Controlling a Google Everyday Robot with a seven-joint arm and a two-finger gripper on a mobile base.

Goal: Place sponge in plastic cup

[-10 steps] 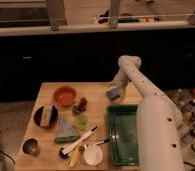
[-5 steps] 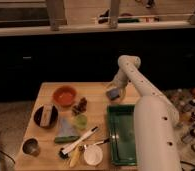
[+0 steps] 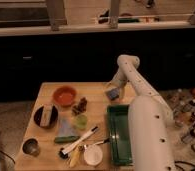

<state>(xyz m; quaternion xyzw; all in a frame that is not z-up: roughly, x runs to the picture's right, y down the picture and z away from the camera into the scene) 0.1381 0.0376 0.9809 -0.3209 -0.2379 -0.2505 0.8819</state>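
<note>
At two o'clock on the counter (image 3: pixel 96 95), in the camera view, the gripper (image 3: pixel 112 93) hangs where it was a second ago. Its jaws are open. What looks like the sponge (image 3: pixel 47 114) lies on the dark plate (image 3: pixel 38 120) at nine o'clock, well apart from the gripper. The green plastic cup (image 3: pixel 81 121) stands near centre, so the pickup seems not yet begun.

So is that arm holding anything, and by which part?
Cannot be told: the hand hangs above the far right edge of the table, and its jaws are open, but whether the bluish thing at its tip is something held is unclear.
</note>
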